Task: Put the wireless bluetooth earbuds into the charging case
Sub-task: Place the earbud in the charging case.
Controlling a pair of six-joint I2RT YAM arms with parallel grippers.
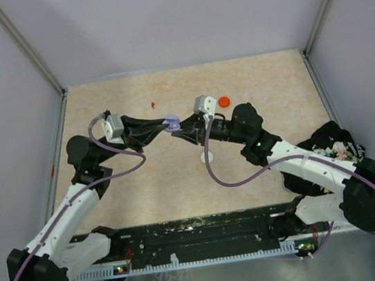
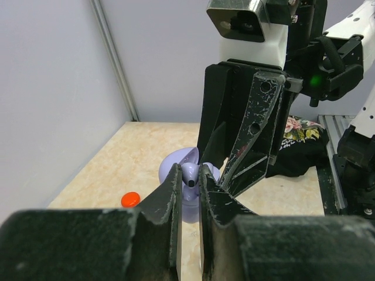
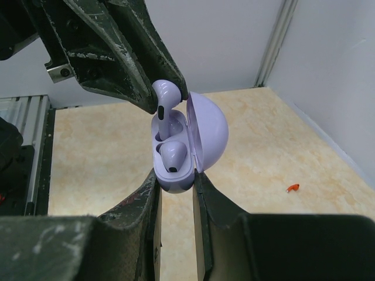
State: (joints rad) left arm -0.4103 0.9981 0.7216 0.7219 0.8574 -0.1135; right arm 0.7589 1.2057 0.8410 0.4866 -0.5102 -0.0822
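Note:
The lavender charging case (image 3: 176, 174) is held above the table with its lid (image 3: 208, 132) open. My right gripper (image 3: 174, 178) is shut on the case's base. One lavender earbud (image 3: 171, 155) sits in its slot. My left gripper (image 2: 188, 175) is shut on the second lavender earbud (image 2: 191, 174), whose stem reaches into the case's other slot (image 3: 164, 111). The two grippers meet mid-table in the top view, left (image 1: 162, 126) and right (image 1: 181, 129), around the case (image 1: 171, 123). A tiny red earbud (image 1: 153, 105) lies on the table behind them; it also shows in the right wrist view (image 3: 293, 188).
A round red disc (image 1: 224, 101) lies behind the right gripper and shows in the left wrist view (image 2: 130, 199). A round white disc (image 1: 207, 156) lies under the right arm. A black floral cloth (image 1: 331, 142) lies at the right edge. Walls enclose the table.

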